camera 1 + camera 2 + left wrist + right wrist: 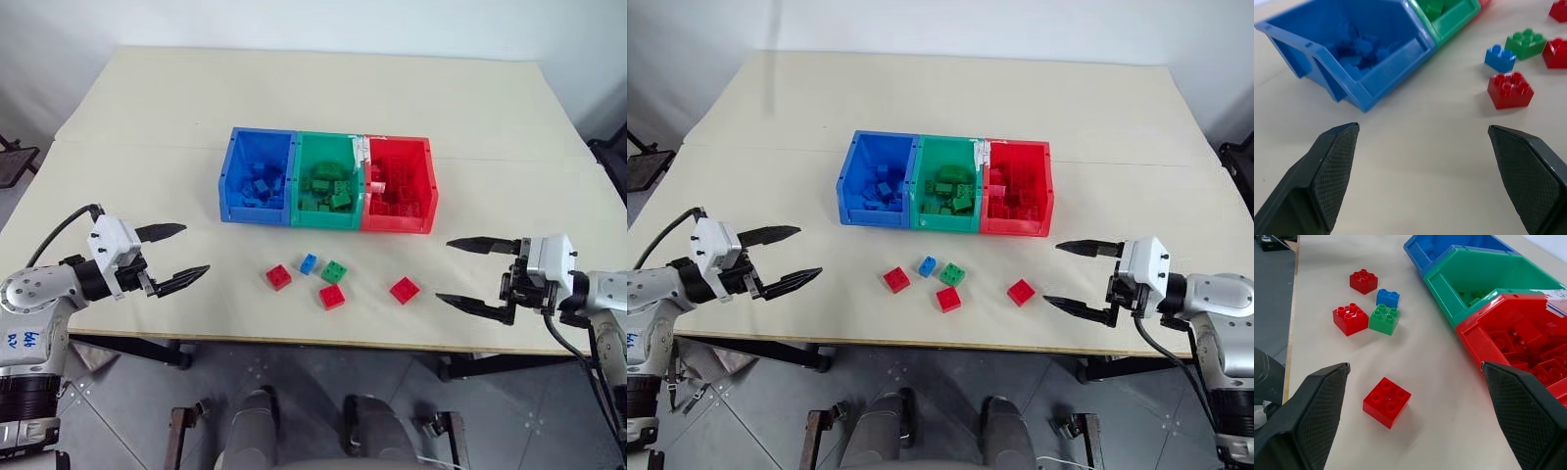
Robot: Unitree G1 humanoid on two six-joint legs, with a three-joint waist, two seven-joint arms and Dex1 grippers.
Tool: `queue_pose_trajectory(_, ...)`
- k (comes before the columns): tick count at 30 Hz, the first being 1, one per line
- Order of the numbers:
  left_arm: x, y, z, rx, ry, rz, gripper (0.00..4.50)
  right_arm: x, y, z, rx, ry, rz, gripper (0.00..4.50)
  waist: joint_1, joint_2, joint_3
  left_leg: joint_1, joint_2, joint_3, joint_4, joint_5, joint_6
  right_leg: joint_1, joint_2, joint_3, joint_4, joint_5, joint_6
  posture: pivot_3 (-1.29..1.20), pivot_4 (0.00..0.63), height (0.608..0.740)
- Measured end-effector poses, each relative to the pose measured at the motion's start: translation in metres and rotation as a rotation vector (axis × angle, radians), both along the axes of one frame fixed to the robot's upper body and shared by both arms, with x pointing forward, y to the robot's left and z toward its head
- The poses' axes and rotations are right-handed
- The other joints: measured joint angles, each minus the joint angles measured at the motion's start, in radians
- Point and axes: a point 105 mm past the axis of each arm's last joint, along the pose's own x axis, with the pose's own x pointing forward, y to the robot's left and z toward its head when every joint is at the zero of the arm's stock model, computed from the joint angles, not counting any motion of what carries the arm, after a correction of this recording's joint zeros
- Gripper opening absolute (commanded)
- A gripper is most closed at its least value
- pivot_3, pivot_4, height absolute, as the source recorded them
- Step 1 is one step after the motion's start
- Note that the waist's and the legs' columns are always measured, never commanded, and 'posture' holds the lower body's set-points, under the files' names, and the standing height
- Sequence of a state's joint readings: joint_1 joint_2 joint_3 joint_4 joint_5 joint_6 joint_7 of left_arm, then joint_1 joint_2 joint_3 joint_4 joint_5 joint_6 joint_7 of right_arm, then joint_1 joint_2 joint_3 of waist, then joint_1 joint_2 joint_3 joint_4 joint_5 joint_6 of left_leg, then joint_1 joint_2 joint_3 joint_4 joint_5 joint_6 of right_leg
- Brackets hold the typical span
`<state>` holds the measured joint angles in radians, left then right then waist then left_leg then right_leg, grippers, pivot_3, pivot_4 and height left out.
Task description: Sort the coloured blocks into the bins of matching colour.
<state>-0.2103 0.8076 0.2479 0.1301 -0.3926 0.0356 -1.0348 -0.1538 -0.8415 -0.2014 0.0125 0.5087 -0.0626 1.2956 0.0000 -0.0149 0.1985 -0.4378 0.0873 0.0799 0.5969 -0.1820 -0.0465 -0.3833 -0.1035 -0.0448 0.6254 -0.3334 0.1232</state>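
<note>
**Meanwhile: five loose blocks lying in front of the bins, both tools gaping empty**

Head views: sitting mid-surface (118,108) in a joined row, blue bin (257,178) to the left, green bin (329,182) in the middle, red bin (399,186) to the right, each already holding blocks of its own colour. Lying loose on the surface just in front of the bins: a red block (278,277) furthest left, a small blue block (309,263) beside it, a green block (334,272) next to that, a second red block (331,297) just in front of the green one, and a third red block (404,290) set apart to the right. Hovering over the near left part of the surface, the left tool (178,257), fingers spread wide, gripping nothing. Hovering over the near right part, the right tool (472,271), likewise spread wide and empty. Both well apart from the blocks.

Left wrist view: looking past two parted black fingers (1332,171) at bare surface, with the blue bin beyond and the loose blocks off to one side.

Right wrist view: looking between two parted fingers (1523,411), with the lone red block lying nearest, the other four clustered further off, and the red bin standing close by one finger.
</note>
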Motion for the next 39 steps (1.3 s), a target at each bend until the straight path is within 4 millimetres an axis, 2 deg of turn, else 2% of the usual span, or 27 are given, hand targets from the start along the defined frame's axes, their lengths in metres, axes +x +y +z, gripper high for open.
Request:
queue_pose_trajectory(4, 0.002, -0.013, -0.006, -0.012, 0.05, -0.015, 4.48, -0.002, -0.006, -0.005, 0.008, 0.021, -0.039, 4.5, 0.003, 0.0, 0.0, 0.0, 0.0, 0.0, 0.0, 0.0, 0.0, 0.0, 0.0, 0.0, 0.001, 0.0, 0.0, 0.0, 0.15, 0.74)
queue_pose_trajectory(8, 0.0, -0.054, -0.002, -0.082, 0.068, -0.153, 4.48, -0.015, -0.033, -0.014, 0.008, 0.07, -0.147, 4.5, 0.024, 0.0, 0.0, 0.0, 0.0, 0.001, 0.004, -0.001, 0.001, 0.001, 0.0, 0.001, 0.001, 0.0, 0.0, 0.0, 0.15, 0.74)
queue_pose_trajectory(13, -0.008, -0.102, -0.001, -0.104, 0.062, -0.338, 4.48, -0.026, -0.064, -0.022, -0.013, 0.083, -0.252, 4.5, 0.025, 0.0, 0.0, 0.001, 0.0, 0.001, 0.009, -0.002, 0.002, 0.003, 0.0, 0.002, 0.002, 0.0, 0.001, 0.0, 0.15, 0.74)
queue_pose_trajectory(15, -0.012, -0.12, 0.0, -0.108, 0.056, -0.418, 4.48, -0.028, -0.072, -0.027, -0.029, 0.087, -0.274, 4.5, 0.024, 0.0, 0.0, 0.001, 0.0, 0.001, 0.011, -0.003, 0.002, 0.004, 0.001, 0.003, 0.002, 0.001, 0.001, 0.0, 0.15, 0.74)
queue_pose_trajectory(18, -0.02, -0.134, -0.003, -0.078, 0.041, -0.516, 4.48, -0.026, -0.072, -0.033, -0.056, 0.094, -0.256, 4.5, 0.017, 0.001, 0.0, 0.002, 0.0, 0.003, 0.011, -0.004, 0.001, 0.005, 0.001, 0.004, 0.002, 0.001, 0.001, 0.0, 0.15, 0.74)
queue_pose_trajectory(23, -0.023, -0.132, -0.006, -0.063, 0.028, -0.529, 4.48, -0.009, -0.053, -0.032, -0.085, 0.089, -0.14, 4.5, 0.001, 0.001, 0.0, 0.003, 0.001, 0.003, 0.012, -0.004, 0.0, 0.005, 0.002, 0.005, 0.002, 0.001, 0.001, 0.0, 0.15, 0.74)
queue_pose_trajectory(26, -0.025, -0.121, -0.013, -0.046, 0.052, -0.494, 4.48, 0.006, -0.034, -0.031, -0.108, 0.102, -0.038, 4.5, -0.004, 0.001, 0.0, 0.003, 0.002, 0.003, 0.013, -0.004, 0.0, 0.004, 0.002, 0.006, 0.002, 0.001, 0.001, 0.0, 0.15, 0.74)
queue_pose_trajectory(35, -0.032, -0.078, -0.027, -0.03, 0.082, -0.319, 4.48, 0.045, 0.025, -0.046, -0.194, 0.138, 0.225, 4.5, -0.004, 0.002, 0.0, 0.002, 0.004, 0.006, 0.015, -0.006, 0.001, 0.002, 0.003, 0.007, 0.003, 0.001, 0.001, 0.0, 0.15, 0.74)
queue_pose_trajectory(38, -0.037, -0.068, -0.033, -0.031, 0.102, -0.268, 4.48, 0.053, 0.035, -0.053, -0.238, 0.143, 0.268, 4.5, -0.004, 0.002, 0.0, 0.001, 0.005, 0.008, 0.015, -0.007, 0.002, 0.001, 0.003, 0.008, 0.003, 0.001, 0.001, 0.0, 0.15, 0.74)
queue_pose_trajectory(39, -0.039, -0.067, -0.034, -0.032, 0.105, -0.26, 4.49, 0.053, 0.038, -0.057, -0.26, 0.155, 0.282, 4.32, -0.003, 0.002, 0.0, 0.001, 0.005, 0.008, 0.015, -0.007, 0.002, 0.0, 0.003, 0.009, 0.003, 0.001, 0.001, 0.0, 0.15, 0.74)
